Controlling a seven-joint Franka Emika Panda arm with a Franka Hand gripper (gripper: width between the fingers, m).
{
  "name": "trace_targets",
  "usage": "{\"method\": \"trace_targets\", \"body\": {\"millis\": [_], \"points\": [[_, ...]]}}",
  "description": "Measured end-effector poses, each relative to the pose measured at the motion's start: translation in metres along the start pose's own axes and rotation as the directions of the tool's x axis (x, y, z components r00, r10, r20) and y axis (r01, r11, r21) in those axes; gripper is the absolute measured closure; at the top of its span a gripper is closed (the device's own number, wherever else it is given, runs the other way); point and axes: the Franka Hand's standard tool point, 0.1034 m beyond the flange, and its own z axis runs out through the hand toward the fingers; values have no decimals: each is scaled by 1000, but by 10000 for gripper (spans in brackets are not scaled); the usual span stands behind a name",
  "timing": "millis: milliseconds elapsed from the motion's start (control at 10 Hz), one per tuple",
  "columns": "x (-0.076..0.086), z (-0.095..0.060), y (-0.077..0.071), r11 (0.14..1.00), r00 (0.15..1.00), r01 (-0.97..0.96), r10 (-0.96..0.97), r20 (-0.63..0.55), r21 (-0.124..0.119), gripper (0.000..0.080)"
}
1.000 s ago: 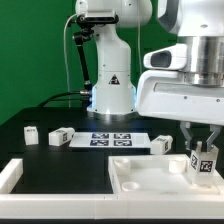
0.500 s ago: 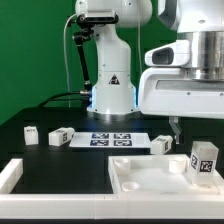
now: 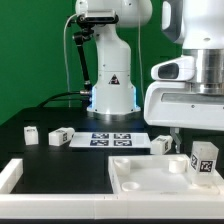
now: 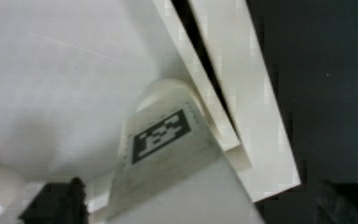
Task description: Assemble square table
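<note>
The square table's white slab [image 3: 150, 176] lies at the front right, against the white rail frame. One white leg with a tag [image 3: 203, 160] stands upright on the slab's right part. It also shows in the wrist view [image 4: 163, 135], below the camera. My gripper [image 3: 190, 132] hangs around the top of that leg, open and empty. In the wrist view its dark fingertips [image 4: 55, 200] stand wide apart, on either side of the leg, with the leg's top between the pads [image 4: 194, 208], not gripped.
Two loose legs [image 3: 31, 133] [image 3: 59, 136] lie at the exterior view's left on the black table, and one [image 3: 162, 144] lies behind the slab. The marker board [image 3: 110, 140] lies mid-table. The rail frame [image 3: 12, 176] edges the front. The robot base [image 3: 112, 95] stands behind.
The gripper was around the upright leg a second ago. It has let go and moved slightly down and sideways. The leg stays standing on the slab.
</note>
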Motion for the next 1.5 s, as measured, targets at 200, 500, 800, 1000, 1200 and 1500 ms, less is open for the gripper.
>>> {"method": "trace_targets", "body": {"millis": [200, 500, 800, 1000, 1200, 1500], "points": [[0, 0, 0, 1000, 1000, -17, 17, 0, 0, 151], [0, 0, 1, 990, 990, -144, 144, 0, -1, 417], [1, 1, 3, 931, 931, -365, 365, 0, -2, 505], [2, 2, 4, 867, 867, -498, 498, 0, -3, 505], [13, 5, 19, 723, 723, -691, 690, 33, 20, 506], [11, 7, 17, 293, 296, -955, 948, 113, 46, 506]]}}
